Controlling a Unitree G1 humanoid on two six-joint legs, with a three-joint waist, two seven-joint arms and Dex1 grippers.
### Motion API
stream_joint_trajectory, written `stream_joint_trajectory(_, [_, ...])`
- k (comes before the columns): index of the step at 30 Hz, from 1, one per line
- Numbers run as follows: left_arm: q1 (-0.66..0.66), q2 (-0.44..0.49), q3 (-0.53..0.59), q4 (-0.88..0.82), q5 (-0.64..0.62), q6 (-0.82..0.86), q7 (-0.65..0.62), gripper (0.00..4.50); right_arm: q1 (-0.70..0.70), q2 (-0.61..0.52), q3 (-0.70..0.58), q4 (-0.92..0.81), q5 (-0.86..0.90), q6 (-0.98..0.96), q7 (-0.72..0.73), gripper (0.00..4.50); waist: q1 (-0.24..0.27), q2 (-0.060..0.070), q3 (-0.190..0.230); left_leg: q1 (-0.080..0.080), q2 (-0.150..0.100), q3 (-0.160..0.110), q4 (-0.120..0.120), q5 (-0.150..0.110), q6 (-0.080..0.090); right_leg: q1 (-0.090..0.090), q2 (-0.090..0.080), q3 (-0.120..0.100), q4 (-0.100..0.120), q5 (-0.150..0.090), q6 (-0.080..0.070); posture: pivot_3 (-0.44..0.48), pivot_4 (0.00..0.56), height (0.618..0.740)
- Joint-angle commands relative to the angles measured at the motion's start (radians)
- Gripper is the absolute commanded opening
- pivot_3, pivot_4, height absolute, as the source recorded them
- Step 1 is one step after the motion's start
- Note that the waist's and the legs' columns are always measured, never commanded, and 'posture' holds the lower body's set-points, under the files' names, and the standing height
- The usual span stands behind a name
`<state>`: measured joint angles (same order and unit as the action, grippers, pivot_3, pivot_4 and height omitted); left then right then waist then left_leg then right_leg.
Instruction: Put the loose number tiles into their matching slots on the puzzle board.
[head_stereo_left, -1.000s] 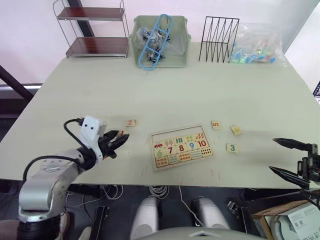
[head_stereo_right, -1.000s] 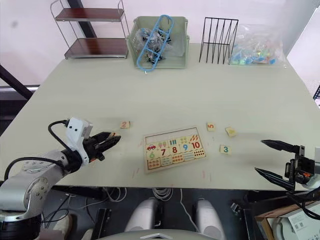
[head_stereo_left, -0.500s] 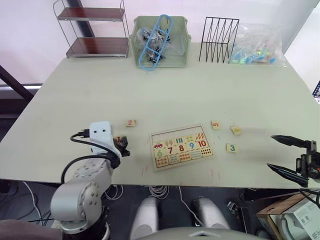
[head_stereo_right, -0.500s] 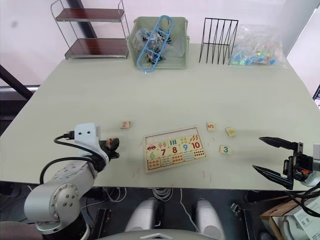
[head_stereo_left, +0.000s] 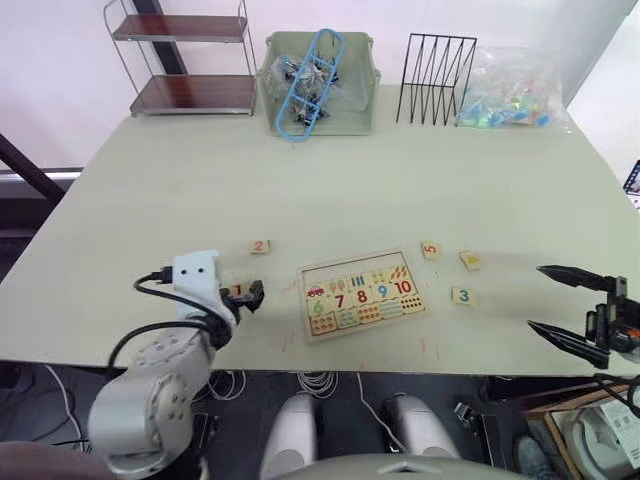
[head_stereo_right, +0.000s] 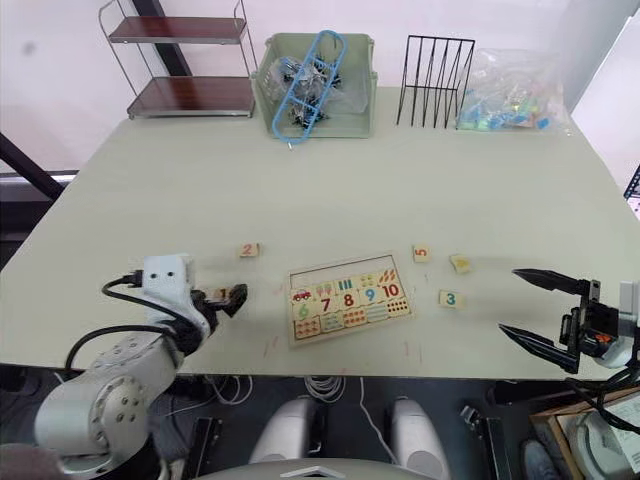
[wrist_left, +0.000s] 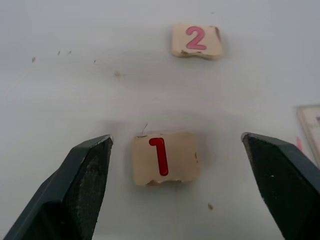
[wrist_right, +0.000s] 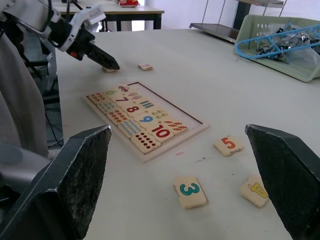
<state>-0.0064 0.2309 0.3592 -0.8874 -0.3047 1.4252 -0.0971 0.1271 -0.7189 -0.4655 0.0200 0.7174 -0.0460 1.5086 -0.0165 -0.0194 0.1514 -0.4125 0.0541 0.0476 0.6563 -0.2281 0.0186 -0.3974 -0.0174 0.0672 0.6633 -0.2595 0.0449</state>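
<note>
Left gripper (wrist_left: 175, 165) down at the bench (head_stereo_left: 330, 190), fingers (wrist_left: 80, 185) spread wide either side of the 1 tile (wrist_left: 164, 157), not touching it. 2 tile (wrist_left: 196, 40) just beyond. Puzzle board (head_stereo_left: 362, 293) nearby, top row of slots (head_stereo_left: 350, 272) bare. Tiles 5 (head_stereo_left: 430, 249), 4 (head_stereo_left: 470, 260), 3 (head_stereo_left: 462, 296) right of board. Right gripper (head_stereo_left: 565, 305) near bench edge, fingers apart, empty.

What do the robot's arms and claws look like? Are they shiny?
The left arm is rounded silver-grey metal, a bit shiny, with a white box on the wrist and a black cable looping out of it. Its left claw has two dark, pointed fingers with a grainy surface. The right claw has two long black pointed fingers on a dark block with small orange bits and wires.
</note>
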Motion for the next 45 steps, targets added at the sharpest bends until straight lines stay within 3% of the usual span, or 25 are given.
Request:
stream_joint_trajectory(1, [0.053, 0.127, 0.056, -0.023, -0.059, -0.133, -0.168, 4.45, -0.006, 0.004, -0.006, -0.022, 0.010, -0.003, -0.006, 4.50, 0.001, 0.000, 0.000, 0.000, 0.000, 0.000, 0.000, 0.000, 0.000, 0.000, 0.000, 0.000, 0.000, 0.000, 0.000, 0.000, 0.150, 0.740])
stream_joint_trajectory(5, [0.139, 0.318, 0.049, 0.113, -0.094, -0.446, -0.472, 4.45, 0.000, 0.007, -0.005, -0.035, 0.013, -0.002, -0.017, 4.50, 0.004, 0.000, 0.000, 0.000, 0.000, 0.000, 0.000, 0.000, 0.000, 0.000, -0.002, 0.000, -0.001, 0.000, -0.001, 0.000, 0.150, 0.740])
stream_joint_trajectory(9, [0.167, 0.439, 0.063, 0.348, -0.140, -0.692, -0.750, 4.45, 0.014, 0.009, -0.012, -0.055, 0.019, 0.000, -0.027, 4.50, 0.004, 0.000, 0.000, 0.000, 0.001, 0.000, 0.000, 0.000, 0.000, -0.001, -0.004, 0.001, -0.001, 0.000, -0.001, 0.000, 0.150, 0.740])
stream_joint_trajectory(11, [0.115, 0.471, 0.081, 0.476, -0.191, -0.750, -0.845, 4.45, 0.028, 0.010, -0.017, -0.070, 0.021, 0.000, -0.033, 4.50, 0.005, 0.000, 0.000, 0.000, 0.001, 0.000, -0.001, 0.000, 0.000, -0.003, -0.005, 0.001, -0.001, -0.001, -0.001, 0.000, 0.150, 0.740])
stream_joint_trajectory(15, [0.066, 0.595, 0.005, 0.678, -0.184, -0.931, -1.108, 4.45, 0.052, 0.014, -0.029, -0.097, 0.027, 0.001, -0.055, 4.50, 0.005, -0.001, 0.001, -0.002, 0.001, 0.001, -0.002, 0.000, 0.000, -0.005, -0.004, 0.001, -0.001, -0.001, -0.001, 0.000, 0.150, 0.740])
stream_joint_trajectory(19, [-0.055, 0.653, -0.087, 0.905, -0.132, -1.151, -1.297, 4.45, 0.079, 0.020, -0.033, -0.120, 0.032, -0.002, -0.069, 4.50, 0.007, 0.000, 0.001, -0.002, 0.001, 0.003, -0.004, 0.000, 0.000, -0.006, -0.005, 0.002, -0.002, -0.001, -0.001, 0.000, 0.150, 0.740])
stream_joint_trajectory(23, [-0.231, 0.680, -0.217, 1.211, -0.030, -1.478, -1.487, 4.45, 0.081, 0.018, -0.036, -0.126, 0.035, 0.002, -0.080, 4.50, 0.007, -0.001, 0.001, -0.002, 0.001, 0.006, -0.004, 0.000, 0.000, -0.006, -0.003, 0.001, -0.002, -0.001, -0.001, 0.000, 0.150, 0.740])
stream_joint_trajectory(28, [-0.419, 0.686, -0.384, 1.504, -0.023, -1.732, -1.517, 4.45, 0.074, 0.016, -0.031, -0.132, 0.035, 0.004, -0.089, 4.50, 0.007, -0.001, 0.001, -0.003, 0.001, 0.006, -0.003, 0.000, 0.000, -0.006, -0.002, 0.001, -0.001, 0.000, -0.001, 0.000, 0.150, 0.740])
stream_joint_trajectory(34, [-0.498, 0.714, -0.560, 1.643, -0.055, -1.850, -1.517, 4.45, 0.072, 0.017, -0.027, -0.139, 0.036, 0.005, -0.087, 4.50, 0.004, -0.001, 0.002, -0.003, 0.002, 0.008, -0.003, 0.000, 0.000, -0.007, -0.001, 0.002, -0.001, 0.002, 0.003, 0.000, 0.150, 0.740])
stream_joint_trajectory(45, [-0.530, 0.717, -0.621, 1.752, -0.089, -1.881, -1.517, 4.45, 0.090, 0.014, -0.041, -0.148, 0.042, 0.002, -0.081, 4.50, 0.004, -0.001, 0.001, -0.003, 0.002, 0.008, -0.003, 0.000, 0.001, -0.008, -0.001, 0.003, 0.001, 0.002, 0.003, 0.000, 0.150, 0.740])
